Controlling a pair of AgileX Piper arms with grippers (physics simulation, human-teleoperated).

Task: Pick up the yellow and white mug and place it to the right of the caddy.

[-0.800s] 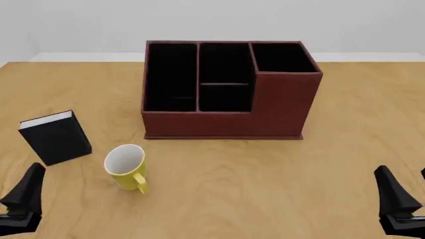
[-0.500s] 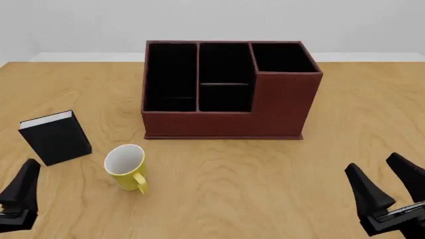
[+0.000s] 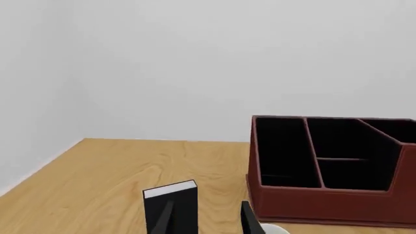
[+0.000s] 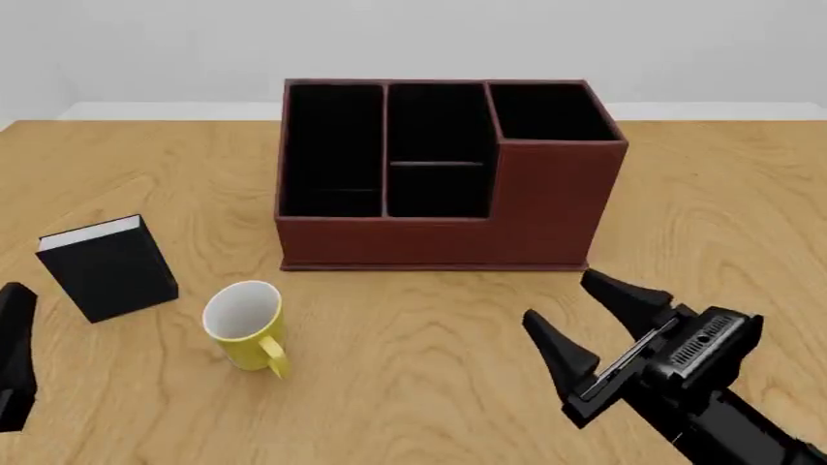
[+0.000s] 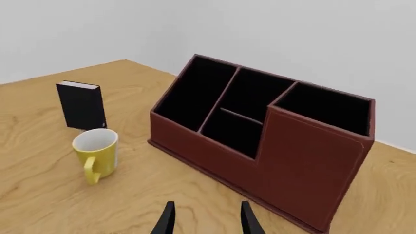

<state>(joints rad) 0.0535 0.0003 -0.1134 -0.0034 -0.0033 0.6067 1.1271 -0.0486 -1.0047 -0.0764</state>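
Note:
The yellow and white mug (image 4: 244, 324) stands upright on the table, front left of the caddy, its handle toward me. It also shows in the right wrist view (image 5: 96, 153), and only its white rim shows in the left wrist view (image 3: 275, 229). The reddish-brown caddy (image 4: 440, 174) stands at the middle back. My right gripper (image 4: 559, 300) is open and empty, in front of the caddy's right corner, well to the right of the mug. My left gripper (image 4: 14, 360) is at the left edge, left of the mug; its fingers (image 3: 166, 218) stand apart and empty.
A small black book with white pages (image 4: 107, 266) stands upright left of the mug, near my left gripper, and shows in the left wrist view (image 3: 171, 202). The wooden table (image 4: 413, 387) ends at a grey wall behind the caddy.

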